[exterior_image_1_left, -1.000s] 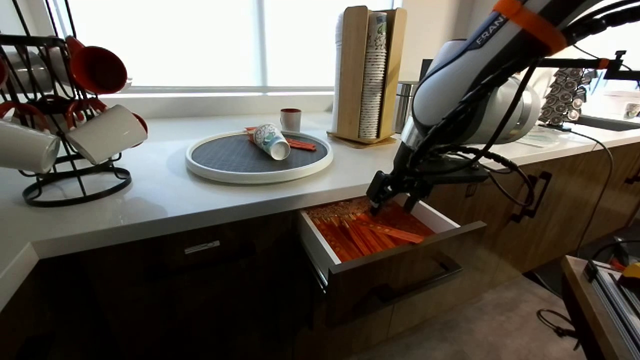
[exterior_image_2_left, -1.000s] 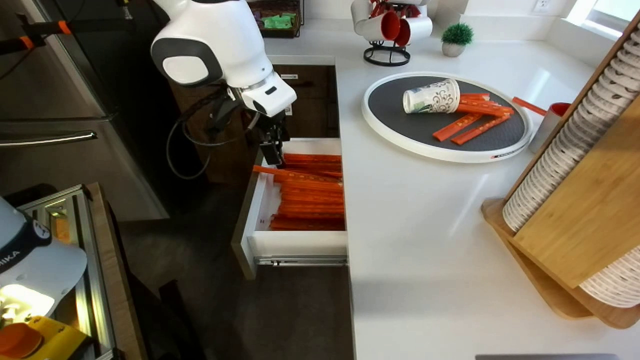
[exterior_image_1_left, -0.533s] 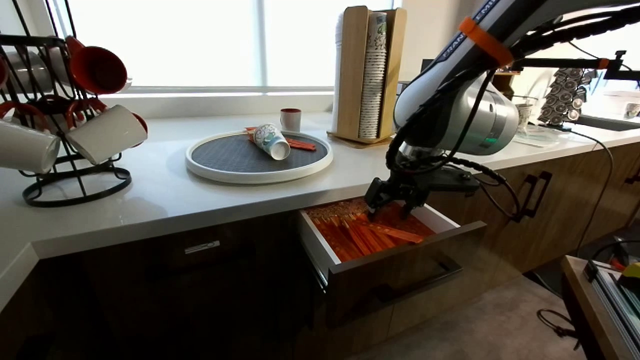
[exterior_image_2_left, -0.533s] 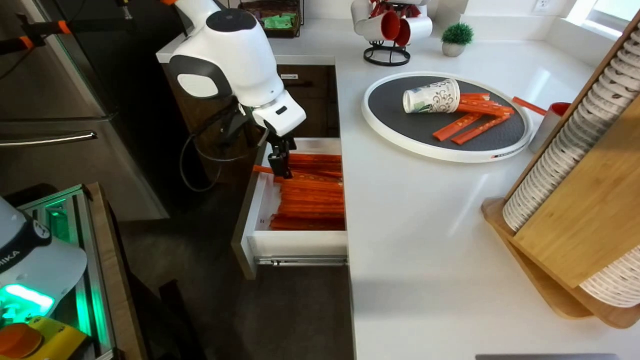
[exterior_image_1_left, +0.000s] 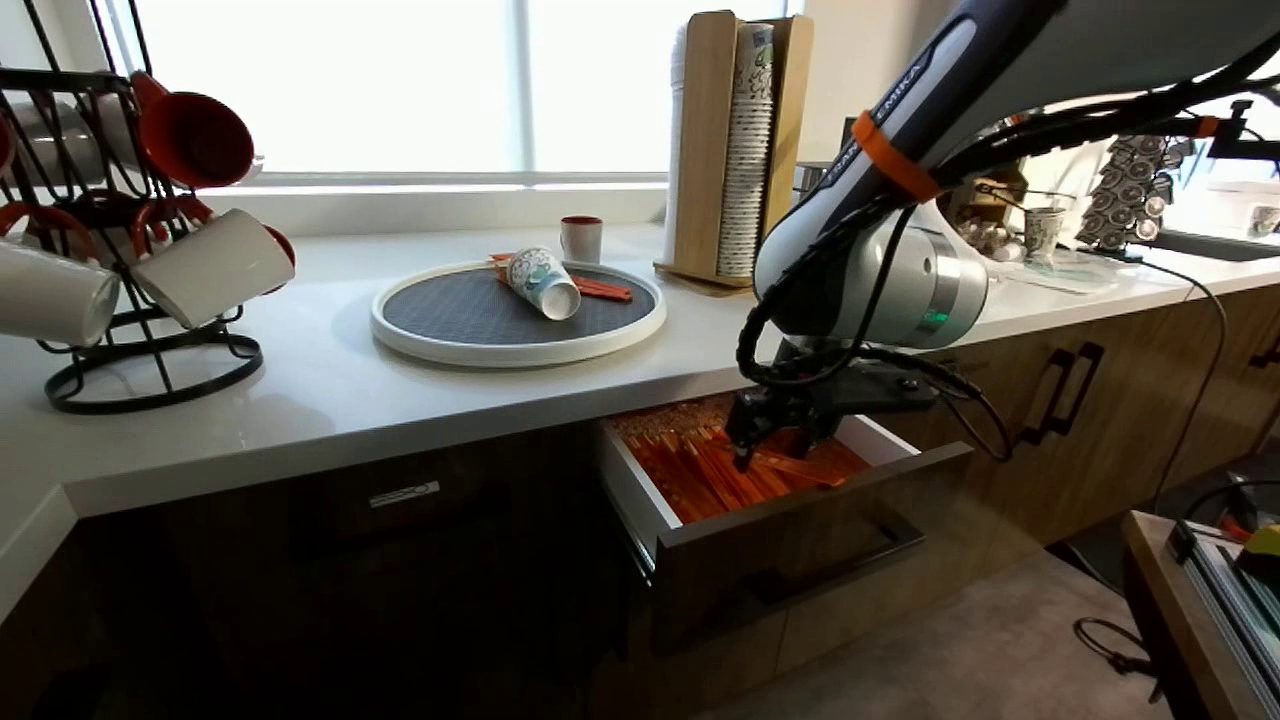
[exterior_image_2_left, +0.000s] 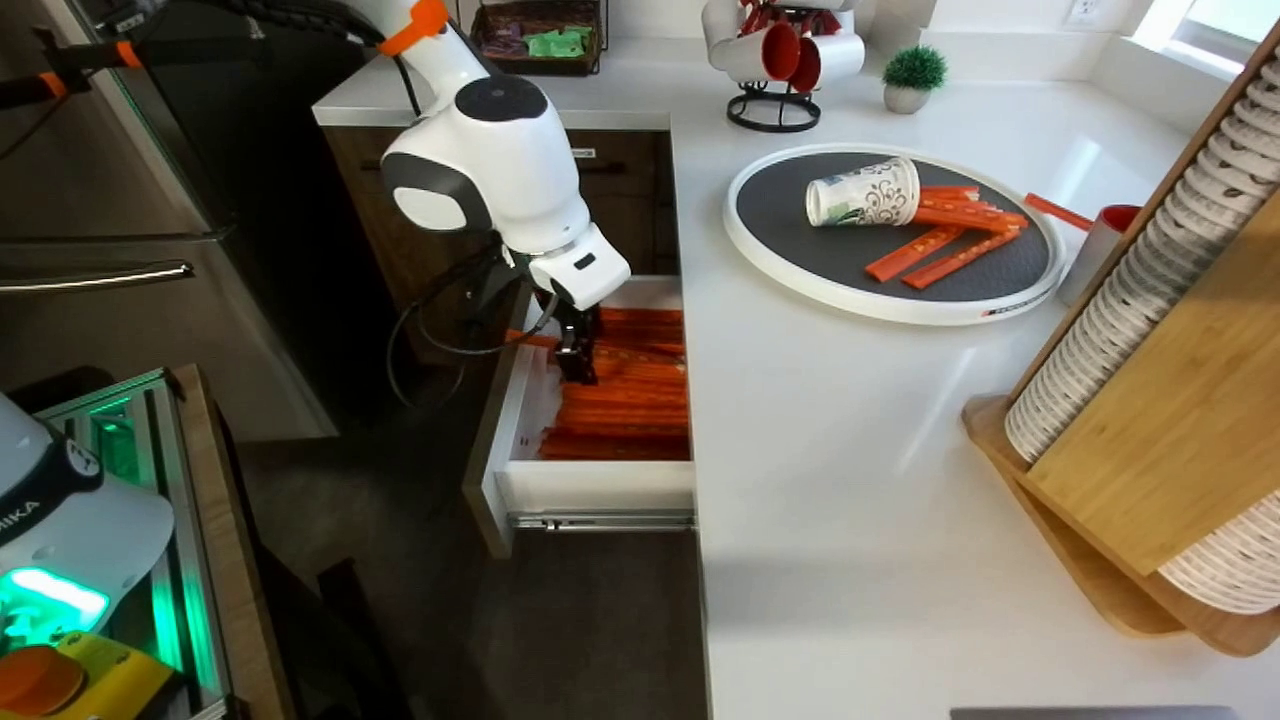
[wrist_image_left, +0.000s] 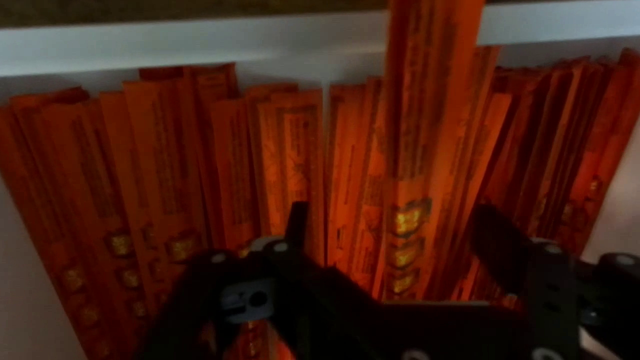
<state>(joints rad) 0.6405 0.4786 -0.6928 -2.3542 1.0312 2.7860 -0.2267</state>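
Observation:
My gripper (wrist_image_left: 393, 217) hangs in the pulled-out drawer (exterior_image_2_left: 590, 490), low over a layer of long orange-red paper sleeves (exterior_image_2_left: 620, 410). In the wrist view its dark fingers (wrist_image_left: 500, 247) stand wide apart. Between them lies a sleeve with gold markings (wrist_image_left: 407, 220), its far end rising over the drawer's white wall (wrist_image_left: 200, 42). The fingers are apart from that sleeve on both sides. Whether the fingertips touch the sleeves below cannot be told. In an exterior view the gripper (exterior_image_1_left: 770, 458) covers part of the heap.
Above the drawer's back juts the white counter (exterior_image_2_left: 850, 480). It bears a round tray (exterior_image_1_left: 520, 355) with a tipped paper cup (exterior_image_1_left: 543, 284) and more orange sleeves (exterior_image_2_left: 900, 252). A wooden cup holder (exterior_image_1_left: 705, 150), a small mug (exterior_image_1_left: 581, 240) and a mug rack (exterior_image_1_left: 150, 395) also stand there.
The gripper has come down into the drawer, moving over toward the middle of the sleeves. The light at the arm's base has turned from white to green. Drawer and tray have stayed put.

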